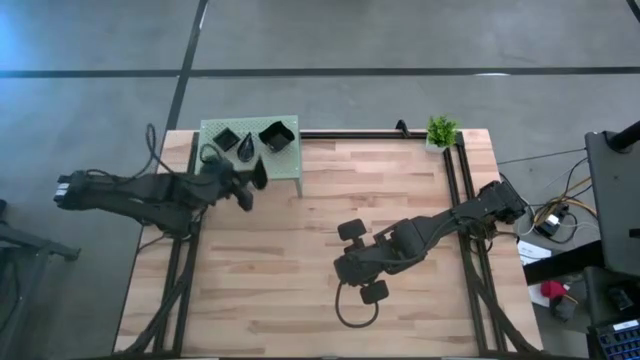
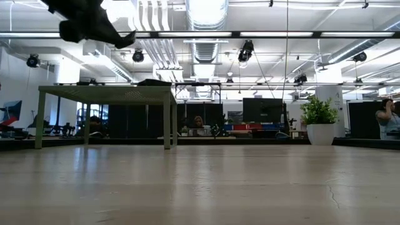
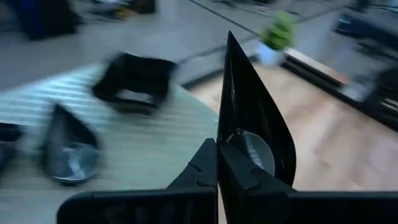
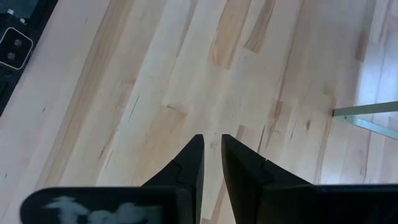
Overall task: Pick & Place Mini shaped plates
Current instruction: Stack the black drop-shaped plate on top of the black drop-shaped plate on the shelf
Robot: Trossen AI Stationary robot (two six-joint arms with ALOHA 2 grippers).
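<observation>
At the stand's (image 1: 290,160) six o'clock edge, left gripper (image 1: 252,178) was clamped on a leaf plate (image 3: 252,134). Right gripper (image 4: 211,163), slightly parted and empty, hovered at table (image 1: 300,260) centre.

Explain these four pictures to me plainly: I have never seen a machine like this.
This is a robot with two dark arms at a wooden table. One picture looks straight down, one looks level across the tabletop, and two come from cameras on the wrists. At the table's far left corner stands a green stand with small black plates on top; a small potted plant sits at the far right corner. The left gripper is shut on a leaf-shaped plate beside the stand. The right gripper hangs over bare wood, holding nothing.
</observation>
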